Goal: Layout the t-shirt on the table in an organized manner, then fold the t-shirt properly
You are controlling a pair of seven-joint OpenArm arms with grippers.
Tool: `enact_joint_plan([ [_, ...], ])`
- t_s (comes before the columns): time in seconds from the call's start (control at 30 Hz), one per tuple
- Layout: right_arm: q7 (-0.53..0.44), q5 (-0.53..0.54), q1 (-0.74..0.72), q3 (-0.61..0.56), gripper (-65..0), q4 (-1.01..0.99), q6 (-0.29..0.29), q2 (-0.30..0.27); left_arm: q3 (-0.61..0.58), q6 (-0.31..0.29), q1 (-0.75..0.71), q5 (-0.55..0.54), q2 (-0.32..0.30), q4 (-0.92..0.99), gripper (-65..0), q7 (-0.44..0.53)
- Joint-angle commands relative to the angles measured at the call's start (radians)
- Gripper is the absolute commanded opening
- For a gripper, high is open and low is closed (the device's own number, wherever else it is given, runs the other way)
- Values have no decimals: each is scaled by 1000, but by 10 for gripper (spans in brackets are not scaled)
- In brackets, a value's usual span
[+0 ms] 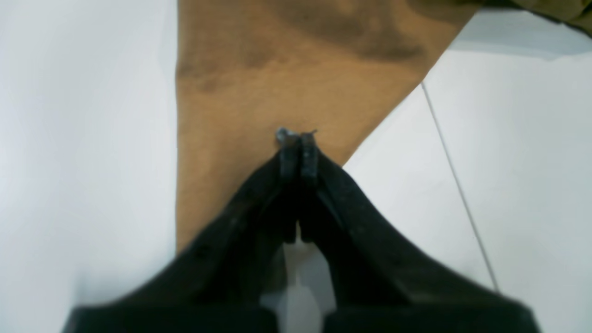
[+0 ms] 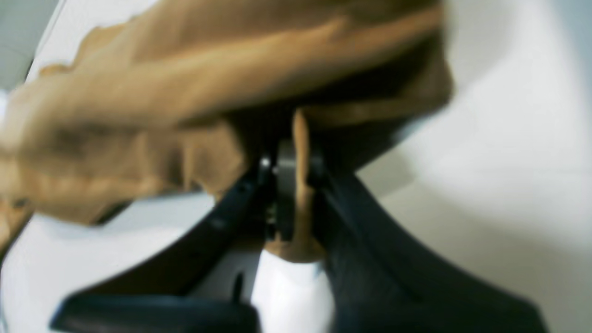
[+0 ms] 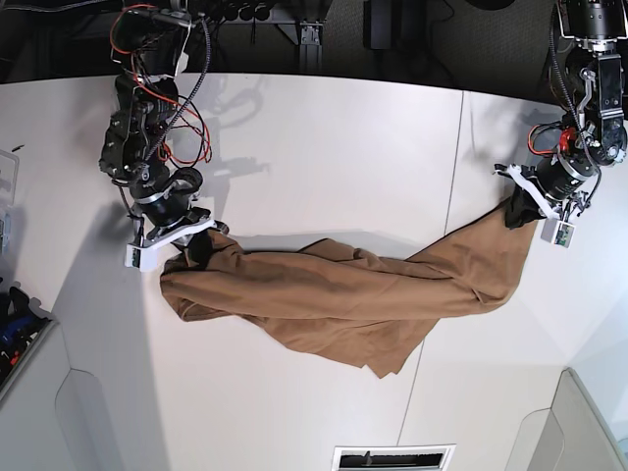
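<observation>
Now both your tools clamp the t-shirt (image 3: 363, 294): left tool (image 3: 518, 208) and right tool (image 3: 196, 247) at opposite ends, its length stretched between them across the surface (image 3: 324, 147).

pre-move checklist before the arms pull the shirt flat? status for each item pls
1. Right gripper shut on the t-shirt: ok, cloth shows pinched between the closed jaws in the right wrist view.
2. Left gripper shut on the t-shirt: jaws closed, ok; the tips lie against the cloth, but a real pinch cannot be told from the left wrist view.
3. The two grip points sit at opposite ends of the shirt: ok in the base view.
4. Shirt spread flat: not ok, it is bunched and twisted between the arms.
5. Which part each gripper holds (hem, sleeve, shoulder): cannot tell.
6. Bare table around the shirt to spread it: ok.
</observation>
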State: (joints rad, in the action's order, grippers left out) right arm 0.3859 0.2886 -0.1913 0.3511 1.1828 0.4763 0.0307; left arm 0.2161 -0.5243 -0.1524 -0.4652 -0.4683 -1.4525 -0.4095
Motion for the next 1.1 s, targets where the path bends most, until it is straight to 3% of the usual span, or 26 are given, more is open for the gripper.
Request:
enact_joint_plan([
  [0.0,11,16,-16,-1,-650,34,34,-3,8,8,14,-10,-35,-16,-650,41],
  [0.1,97,83,0,5,-650,151,51,-3,42,21,13,-16,-70,-55,-650,45],
  [0.2,148,138,45,40,-650,340,51,-4,151,23,13,-28,-76,-136,-650,11],
  [0.37,202,201,87,135,-650,569,51,-18,305,22,14,-150,-107,-302,-650,-40],
  [0.63,224,300,84,359,-650,606,44,-17,287,-17,13,-230,-129,-357,-650,-92],
  [0.67,245,299,84,365,-585,604,44,-17,271,-19,14,-239,-126,-357,-650,-102],
  [0.77,277,304,87,359,-230,591,44,-17,195,-38,13,-241,-110,-357,-650,-108],
  [0.8,278,304,92,354,-190,589,44,-17,161,-54,13,-240,-101,-357,-614,-111],
  [0.97,279,302,150,287,-195,588,44,-16,-35,-68,4,-185,-54,-356,-346,-161],
  [1.07,277,276,199,202,-195,587,44,-12,-138,-66,-6,-107,-29,-335,-317,-164],
])
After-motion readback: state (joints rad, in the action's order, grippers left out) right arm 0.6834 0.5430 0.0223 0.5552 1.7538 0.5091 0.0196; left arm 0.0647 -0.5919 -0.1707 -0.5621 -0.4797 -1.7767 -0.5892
